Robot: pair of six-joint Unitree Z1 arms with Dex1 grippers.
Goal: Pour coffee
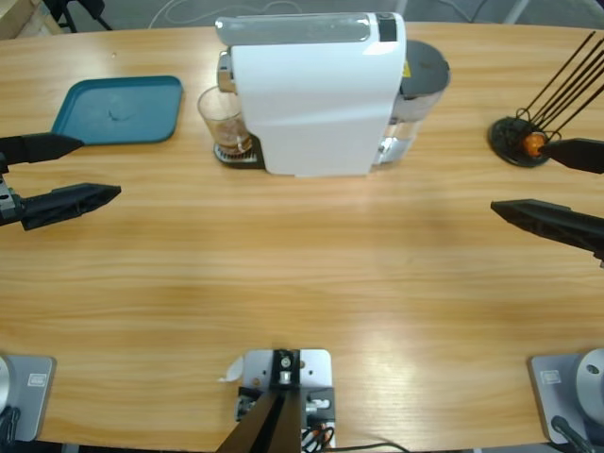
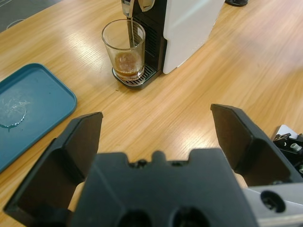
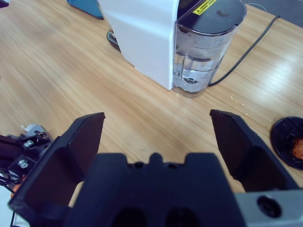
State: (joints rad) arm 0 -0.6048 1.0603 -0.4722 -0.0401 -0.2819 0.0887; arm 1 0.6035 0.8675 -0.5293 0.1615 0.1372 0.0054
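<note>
A little brown coffee [image 2: 127,62] in glass [image 2: 124,48] under machine [image 1: 316,94]; both grippers [image 1: 71,177] [image 1: 552,187] apart, empty. Risk: off-centre grasp tips glass, spills.

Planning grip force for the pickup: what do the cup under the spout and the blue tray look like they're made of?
The cup looks like clear glass: see-through walls, bright rim, the coffee visible through it. It could also be clear hard plastic. The tray looks like teal moulded plastic with a smooth, slightly glossy finish, rounded corners and a raised lip.
</note>
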